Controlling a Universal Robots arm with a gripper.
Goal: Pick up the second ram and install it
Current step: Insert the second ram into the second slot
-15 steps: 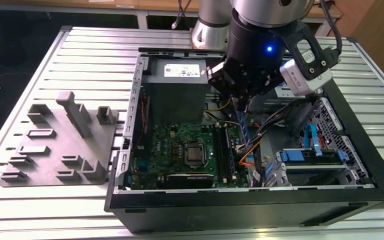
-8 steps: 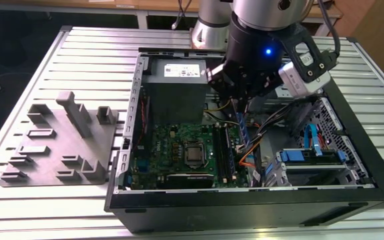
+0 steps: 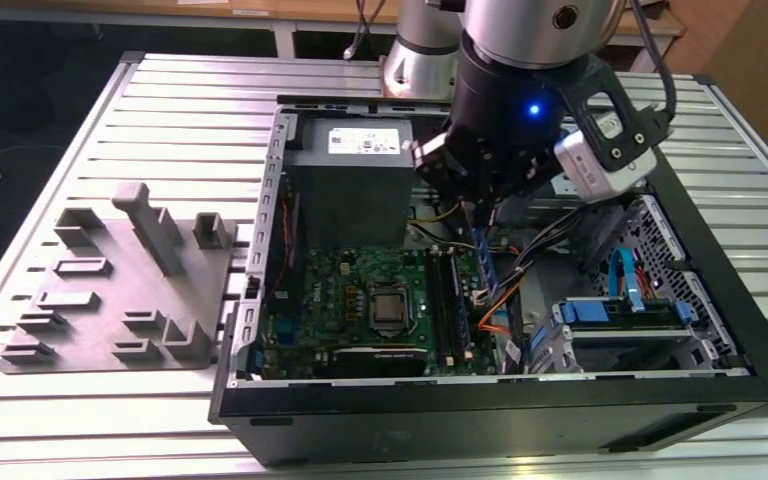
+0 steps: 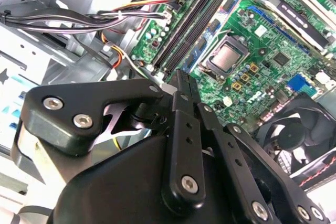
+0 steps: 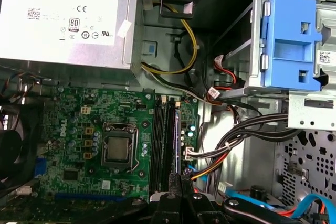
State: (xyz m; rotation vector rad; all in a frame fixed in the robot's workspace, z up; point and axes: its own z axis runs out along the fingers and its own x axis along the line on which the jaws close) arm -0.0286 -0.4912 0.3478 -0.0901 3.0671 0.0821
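Note:
My gripper (image 3: pixel 480 205) hangs over the open computer case (image 3: pixel 704 340), above the motherboard's upper right part in the exterior view. Its black fingers (image 4: pixel 181 129) are pressed together on a thin flat strip, the second ram (image 3: pixel 486 258), which hangs edge-on below them as a narrow blue-green board. In both wrist views the fingertips meet on this thin edge (image 4: pixel 181 80) (image 5: pixel 177 178). Two long black memory slots (image 3: pixel 448 305) (image 4: pixel 184 30) (image 5: pixel 163 140) lie on the green motherboard beside the processor socket (image 5: pixel 116 148), close under the ram's lower end. I cannot tell whether the ram touches a slot.
Bundled cables (image 5: pixel 236 135) run right beside the slots. A grey power supply (image 3: pixel 351 170) fills the case's far end, with a blue drive bracket (image 5: pixel 291 45) and drive cage (image 3: pixel 624 310) at the exterior view's right. A grey tray with upright blocks (image 3: pixel 104 290) lies on the slatted table outside the case.

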